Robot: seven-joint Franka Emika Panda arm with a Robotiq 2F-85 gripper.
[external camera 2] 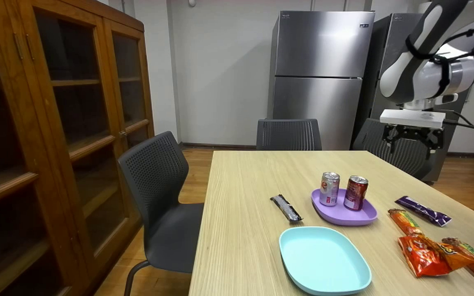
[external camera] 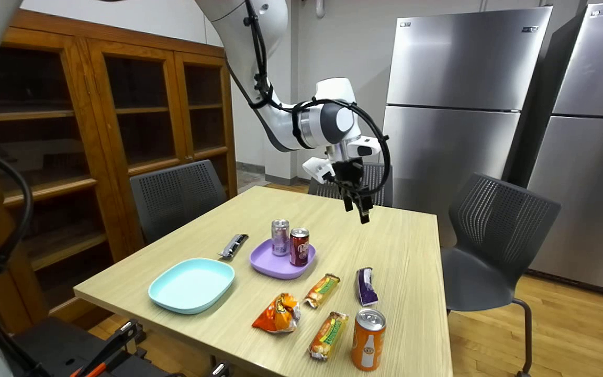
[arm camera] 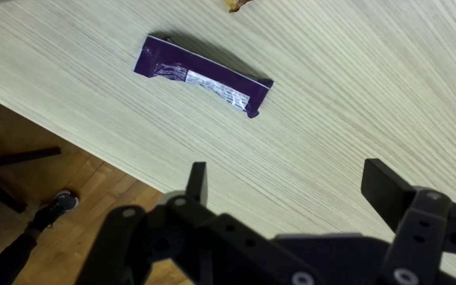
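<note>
My gripper (arm camera: pixel 285 170) stands open above the table, with bare wood grain showing between its fingers. Ahead of it in the wrist view lies a purple-wrapped bar (arm camera: pixel 204 75), apart from the fingers. In an exterior view the gripper (external camera: pixel 357 209) hangs over the far part of the table, beyond the purple bar (external camera: pixel 366 287). A purple plate (external camera: pixel 272 268) carries a silvery can (external camera: pixel 280 238) and a dark red can (external camera: pixel 299 247). Two orange-and-green wrapped bars (external camera: pixel 322 290), an orange snack bag (external camera: pixel 280 314) and an orange can (external camera: pixel 368 340) lie or stand nearer that camera.
A turquoise plate (external camera 2: pixel 323 259) and a silver-and-black wrapped bar (external camera 2: pixel 286 207) are on the table. Dark chairs (external camera: pixel 495 246) stand around its edges. Behind are a wooden cabinet (external camera: pixel 92 157) and steel refrigerators (external camera 2: pixel 319 82). A person's shoe (arm camera: pixel 65 201) shows on the floor.
</note>
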